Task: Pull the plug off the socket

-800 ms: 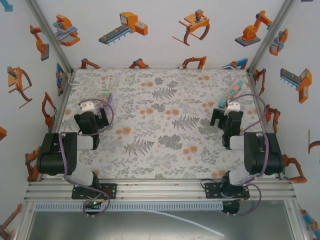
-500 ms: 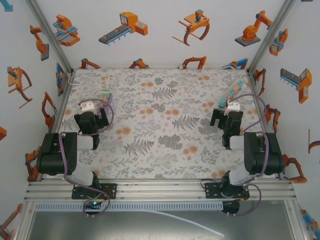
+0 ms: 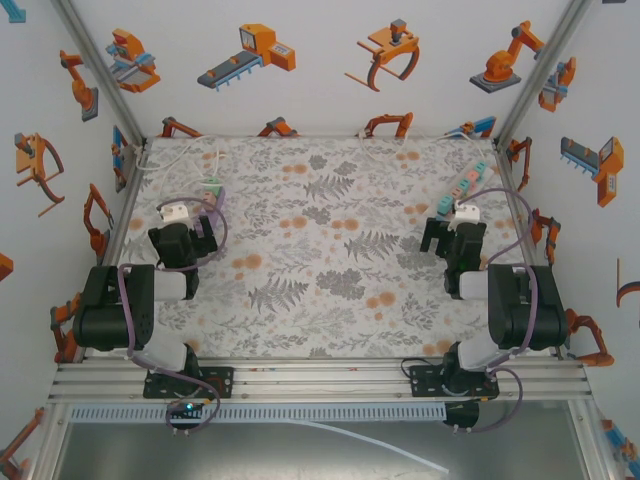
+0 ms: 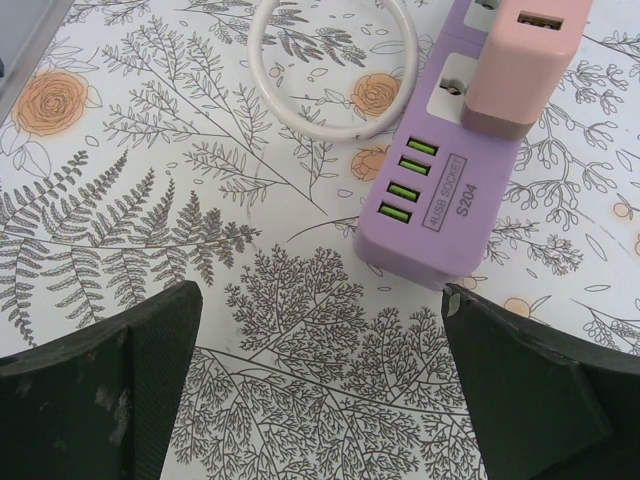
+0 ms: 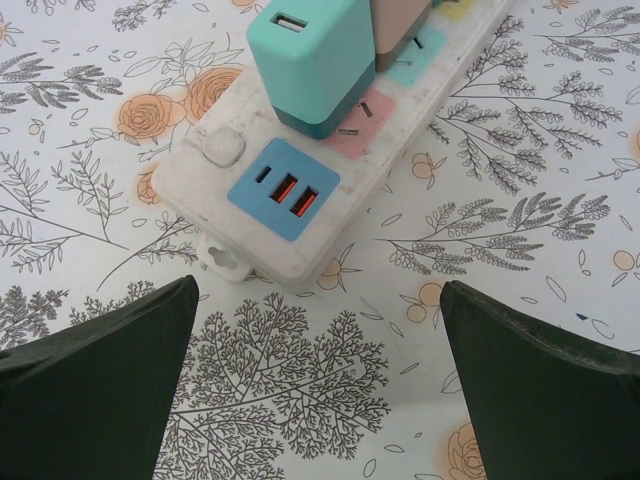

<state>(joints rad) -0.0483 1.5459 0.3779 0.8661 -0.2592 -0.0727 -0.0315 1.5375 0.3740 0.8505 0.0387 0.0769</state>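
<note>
Left gripper point(image 4: 320, 390): jaws wide apart, nothing between them, dark fingers point(image 4: 100, 400) low at 7 and 5 o'clock of the left wrist view, over the floral tablecloth point(image 4: 150, 200). Purple power strip point(image 4: 440, 200) lies flat at 1 o'clock from the jaws, near but apart from them, four green USB ports facing up. Pink plug point(image 4: 520, 60) is seated in a socket further up the strip, also at 1 o'clock. White cable point(image 4: 335, 75) loops on the cloth at 12 o'clock, just beside the strip's left edge.

Right gripper point(image 5: 315, 390): jaws also spread wide, holding nothing. White power strip point(image 5: 200, 175) lies at 12 o'clock just beyond the fingertips, not touching, blue USB panel on its near end. Teal plug point(image 5: 312, 60) stands upright in it, a beige plug point(image 5: 400, 30) just behind at 1 o'clock.

From the top view, the left gripper sits at the table's 9 o'clock side and the right at 3 o'clock, well apart, each strip just past its own gripper; the white strip runs on toward 1 o'clock, to the far right corner
</note>
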